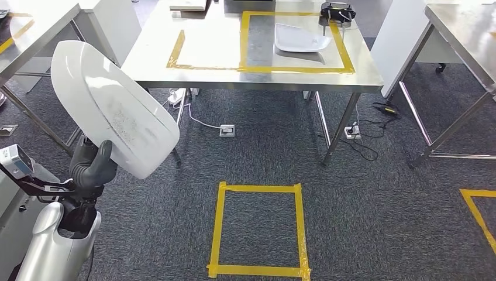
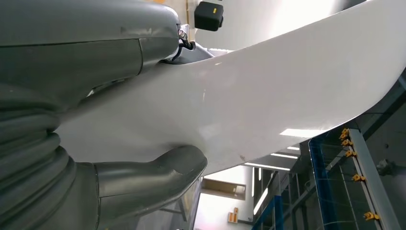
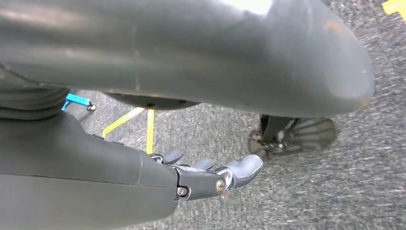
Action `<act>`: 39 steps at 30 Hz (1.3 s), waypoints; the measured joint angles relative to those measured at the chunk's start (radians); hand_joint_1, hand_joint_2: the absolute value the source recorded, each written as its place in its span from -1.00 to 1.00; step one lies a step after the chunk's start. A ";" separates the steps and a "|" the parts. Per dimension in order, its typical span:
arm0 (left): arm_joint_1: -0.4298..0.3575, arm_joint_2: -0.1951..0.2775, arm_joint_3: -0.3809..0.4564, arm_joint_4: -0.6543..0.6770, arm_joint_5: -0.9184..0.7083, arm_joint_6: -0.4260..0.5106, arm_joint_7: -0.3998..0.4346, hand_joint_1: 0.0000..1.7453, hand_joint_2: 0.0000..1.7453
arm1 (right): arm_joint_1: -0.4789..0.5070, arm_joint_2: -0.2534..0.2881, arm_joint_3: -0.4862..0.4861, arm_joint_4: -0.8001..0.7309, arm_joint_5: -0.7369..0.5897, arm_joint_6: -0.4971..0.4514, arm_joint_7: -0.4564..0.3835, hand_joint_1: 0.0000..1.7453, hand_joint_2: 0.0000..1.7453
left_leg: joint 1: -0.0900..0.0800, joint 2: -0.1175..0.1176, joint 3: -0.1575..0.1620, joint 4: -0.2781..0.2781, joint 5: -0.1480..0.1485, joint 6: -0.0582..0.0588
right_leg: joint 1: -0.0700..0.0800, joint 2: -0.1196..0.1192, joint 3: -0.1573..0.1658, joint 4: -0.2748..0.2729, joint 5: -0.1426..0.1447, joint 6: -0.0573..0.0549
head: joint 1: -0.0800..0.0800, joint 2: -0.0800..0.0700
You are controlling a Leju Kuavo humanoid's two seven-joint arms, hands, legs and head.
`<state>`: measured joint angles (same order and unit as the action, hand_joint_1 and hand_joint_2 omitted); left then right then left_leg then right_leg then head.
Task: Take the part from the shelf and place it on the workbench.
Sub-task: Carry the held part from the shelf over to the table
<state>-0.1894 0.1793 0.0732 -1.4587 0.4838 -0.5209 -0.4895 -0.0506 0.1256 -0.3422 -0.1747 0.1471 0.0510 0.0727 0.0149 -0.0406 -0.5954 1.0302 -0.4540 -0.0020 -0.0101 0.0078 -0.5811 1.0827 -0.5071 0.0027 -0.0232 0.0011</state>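
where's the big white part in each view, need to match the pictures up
Head view: the white part stands at the left, held up by the left hand.
Left wrist view: the same part spans the picture, with the hand's thumb pressed against its surface.
Right wrist view: the part is not in it; the right hand hangs over grey carpet.
Shared landmark: the left hand gripping the part.

Bare workbench (image 1: pixel 210 47) left half beside white part (image 1: pixel 301 38), open carpet (image 1: pixel 351 199) before it.
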 joint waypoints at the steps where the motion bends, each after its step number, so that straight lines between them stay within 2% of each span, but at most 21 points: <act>1: -0.001 0.000 0.000 0.000 0.000 0.000 -0.001 1.00 1.00 | -0.001 0.001 -0.003 0.000 -0.001 0.000 0.001 -1.00 -1.00 | -0.002 -0.002 -0.003 0.003 -0.001 -0.004 | 0.000 0.004 0.014 -0.037 0.011 -0.001 | 0.000 0.000; 7: -0.004 0.007 0.000 0.003 0.008 -0.010 -0.016 1.00 1.00 | -0.002 0.008 -0.015 0.000 -0.004 -0.012 0.008 -1.00 -1.00 | -0.008 -0.003 -0.002 -0.020 0.010 0.005 | -0.002 0.005 0.019 -0.070 0.027 -0.005 | -0.002 0.000; 9: -0.006 0.015 0.001 0.002 0.015 -0.016 -0.024 1.00 1.00 | -0.003 0.011 -0.017 0.000 -0.007 -0.017 0.012 -1.00 -1.00 | -0.001 0.000 0.034 -0.081 0.032 0.016 | -0.001 0.005 0.030 -0.079 0.028 -0.003 | -0.004 0.000; 11: -0.010 0.018 0.001 0.004 0.022 -0.021 -0.030 1.00 1.00 | -0.004 0.012 -0.022 0.000 -0.011 -0.021 0.017 -1.00 -1.00 | 0.012 0.003 0.069 -0.136 0.058 0.018 | 0.001 0.005 0.009 -0.021 -0.007 0.002 | -0.004 0.000; 13: -0.010 0.018 0.001 0.008 0.025 -0.023 -0.032 1.00 1.00 | -0.003 0.012 -0.026 0.000 -0.013 -0.024 0.022 -1.00 -1.00 | 0.021 0.003 0.071 -0.143 0.061 0.008 | -0.007 0.004 -0.052 0.092 -0.065 0.015 | -0.002 0.000; 15: -0.005 0.017 0.000 0.014 0.026 -0.024 -0.033 1.00 1.00 | -0.002 0.011 -0.030 0.000 -0.015 -0.025 0.024 -1.00 -1.00 | 0.034 0.002 0.065 -0.131 0.051 -0.010 | -0.022 0.002 -0.081 0.139 -0.071 0.034 | -0.001 0.000; 18: -0.004 0.017 0.000 0.018 0.026 -0.024 -0.033 1.00 1.00 | -0.001 0.013 -0.034 0.000 -0.018 -0.027 0.026 -1.00 -1.00 | 0.060 -0.001 0.045 -0.075 0.017 -0.054 | -0.048 0.003 -0.016 0.006 0.004 0.074 | 0.002 0.000; 19: -0.004 0.019 0.000 0.017 0.027 -0.024 -0.033 1.00 1.00 | -0.002 0.014 -0.035 0.000 -0.019 -0.027 0.027 -1.00 -1.00 | 0.063 -0.001 0.034 -0.050 -0.001 -0.071 | -0.052 0.006 -0.002 -0.020 0.009 0.073 | 0.008 0.000; 20: -0.005 0.021 0.000 0.015 0.027 -0.025 -0.033 1.00 1.00 | -0.002 0.016 -0.036 0.000 -0.019 -0.026 0.027 -1.00 -1.00 | 0.063 -0.002 0.025 -0.031 -0.016 -0.084 | -0.053 0.010 -0.001 -0.023 0.001 0.064 | 0.011 0.000; 23: -0.005 0.031 0.001 0.011 0.029 -0.028 -0.035 1.00 1.00 | 0.001 0.017 -0.038 0.000 -0.019 -0.025 0.026 -1.00 -1.00 | 0.063 -0.001 0.027 -0.017 -0.035 -0.100 | -0.049 0.009 -0.006 0.007 -0.028 0.011 | 0.004 0.000; 25: -0.004 0.038 0.001 0.011 0.030 -0.028 -0.036 1.00 1.00 | 0.002 0.019 -0.040 0.000 -0.019 -0.024 0.024 -1.00 -1.00 | 0.061 0.019 0.011 0.025 -0.048 -0.094 | -0.043 0.004 0.010 0.008 -0.038 -0.007 | -0.006 0.000; 26: -0.004 0.040 0.001 0.012 0.030 -0.027 -0.036 1.00 1.00 | 0.003 0.019 -0.040 0.000 -0.019 -0.024 0.022 -1.00 -1.00 | 0.057 0.032 -0.017 0.077 -0.064 -0.088 | -0.038 0.001 0.020 0.004 -0.043 -0.014 | -0.012 0.000; 28: -0.004 0.043 0.001 0.013 0.030 -0.027 -0.036 1.00 1.00 | 0.004 0.020 -0.041 0.000 -0.019 -0.024 0.021 -1.00 -1.00 | 0.042 0.045 -0.111 0.222 -0.104 -0.073 | -0.026 -0.005 0.042 -0.005 -0.055 -0.023 | -0.017 0.000; 29: -0.003 0.043 0.001 0.014 0.030 -0.027 -0.036 1.00 1.00 | 0.004 0.020 -0.041 0.000 -0.019 -0.024 0.021 -1.00 -1.00 | 0.034 0.045 -0.156 0.277 -0.108 -0.063 | -0.019 -0.008 0.055 -0.011 -0.062 -0.026 | -0.018 0.000; 30: -0.002 0.043 0.000 0.015 0.030 -0.027 -0.035 1.00 1.00 | 0.005 0.020 -0.041 0.000 -0.019 -0.024 0.020 -1.00 -1.00 | 0.024 0.044 -0.187 0.299 -0.092 -0.050 | -0.011 -0.009 0.070 -0.017 -0.070 -0.029 | -0.019 0.000; 31: -0.001 0.043 0.000 0.015 0.030 -0.027 -0.035 1.00 1.00 | 0.006 0.020 -0.041 0.000 -0.019 -0.024 0.020 -1.00 -1.00 | 0.014 0.044 -0.197 0.281 -0.054 -0.033 | -0.003 -0.009 0.089 -0.025 -0.080 -0.032 | -0.019 0.000; 33: 0.000 0.044 0.000 0.016 0.030 -0.027 -0.036 1.00 1.00 | 0.010 0.022 -0.041 0.001 -0.019 -0.023 0.020 -1.00 -1.00 | -0.011 0.043 -0.168 0.156 0.055 0.010 | 0.008 -0.010 0.133 -0.047 -0.099 -0.038 | -0.019 0.000; 35: 0.002 0.048 0.000 0.016 0.030 -0.027 -0.036 1.00 1.00 | 0.011 0.025 -0.041 0.003 -0.019 -0.023 0.019 -1.00 -1.00 | -0.034 0.045 -0.126 0.055 0.108 0.046 | 0.012 -0.009 0.164 -0.074 -0.113 -0.036 | -0.012 0.000; 36: 0.002 0.050 0.000 0.015 0.031 -0.026 -0.036 1.00 1.00 | 0.011 0.027 -0.041 0.004 -0.020 -0.023 0.019 -1.00 -1.00 | -0.042 0.047 -0.109 0.029 0.103 0.056 | 0.011 -0.010 0.178 -0.086 -0.116 -0.033 | -0.011 0.000; 38: 0.000 0.053 0.000 0.011 0.031 -0.026 -0.036 1.00 1.00 | 0.007 0.027 -0.042 0.004 -0.020 -0.022 0.019 -1.00 -1.00 | -0.044 0.046 -0.076 -0.004 0.072 0.055 | 0.009 -0.015 0.191 -0.083 -0.102 -0.021 | -0.013 0.000; 39: 0.000 0.054 0.000 0.009 0.031 -0.026 -0.037 1.00 1.00 | 0.006 0.027 -0.042 0.004 -0.020 -0.023 0.018 -1.00 -1.00 | -0.040 0.043 -0.056 -0.021 0.059 0.051 | 0.009 -0.016 0.181 -0.050 -0.082 -0.016 | -0.013 0.000</act>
<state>-0.1897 0.2334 0.0737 -1.4492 0.5152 -0.5468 -0.5265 -0.0450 0.1524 -0.3840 -0.1709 0.1270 0.0285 0.0909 -0.0248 0.0026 -0.6513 1.0097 -0.3947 0.0492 -0.0006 -0.0079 -0.4002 1.0328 -0.5894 -0.0138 -0.0364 0.0011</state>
